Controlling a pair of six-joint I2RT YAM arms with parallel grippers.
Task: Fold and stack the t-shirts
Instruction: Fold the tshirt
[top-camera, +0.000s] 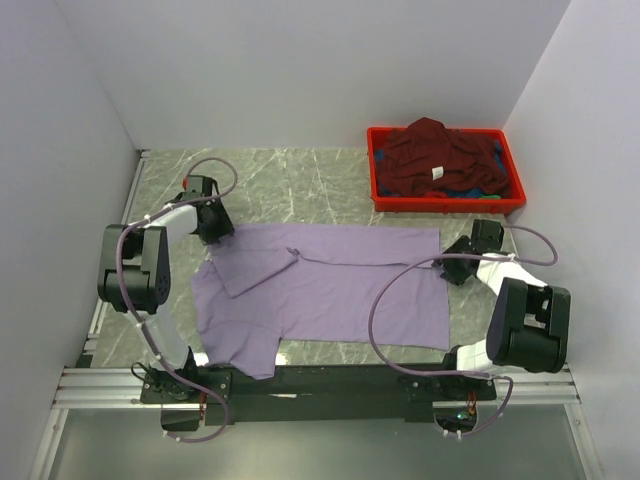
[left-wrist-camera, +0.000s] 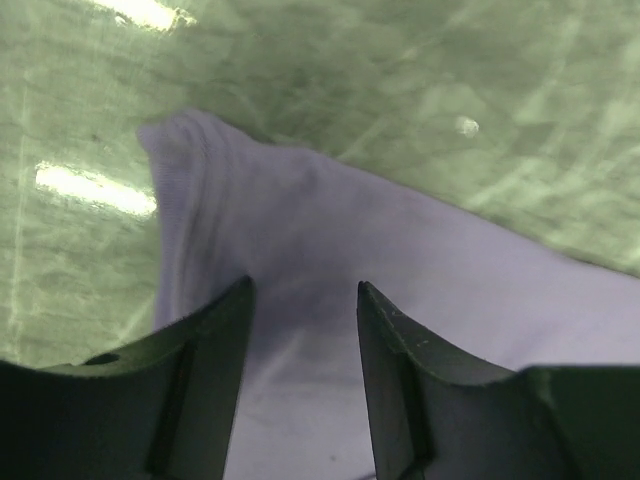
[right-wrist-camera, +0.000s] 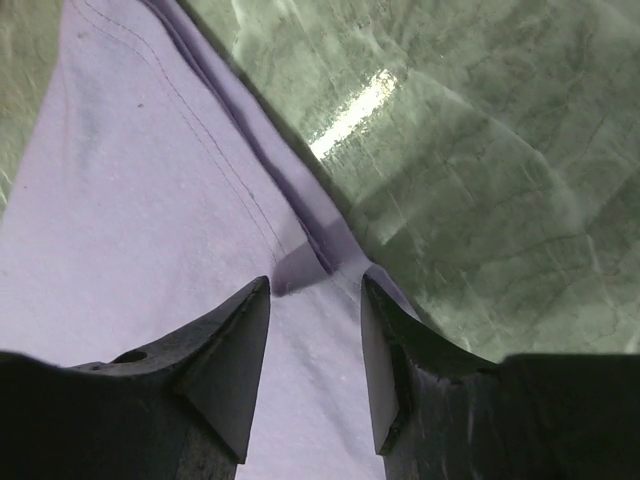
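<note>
A lavender t-shirt (top-camera: 330, 285) lies spread flat on the table, one sleeve folded over its upper left part. My left gripper (top-camera: 214, 233) is open above its far left corner; in the left wrist view the gripper (left-wrist-camera: 303, 290) straddles cloth (left-wrist-camera: 330, 250) near the ribbed edge. My right gripper (top-camera: 458, 262) is open over the shirt's right hem; in the right wrist view the gripper (right-wrist-camera: 315, 285) straddles the hemmed edge (right-wrist-camera: 300, 260). A dark maroon t-shirt (top-camera: 440, 160) with a small white label lies crumpled in the crate, with blue and green cloth under it.
A red plastic crate (top-camera: 378, 175) stands at the far right of the grey-green marbled table (top-camera: 300, 180). White walls close in the left, back and right sides. The metal rail (top-camera: 320, 385) with the arm bases runs along the near edge.
</note>
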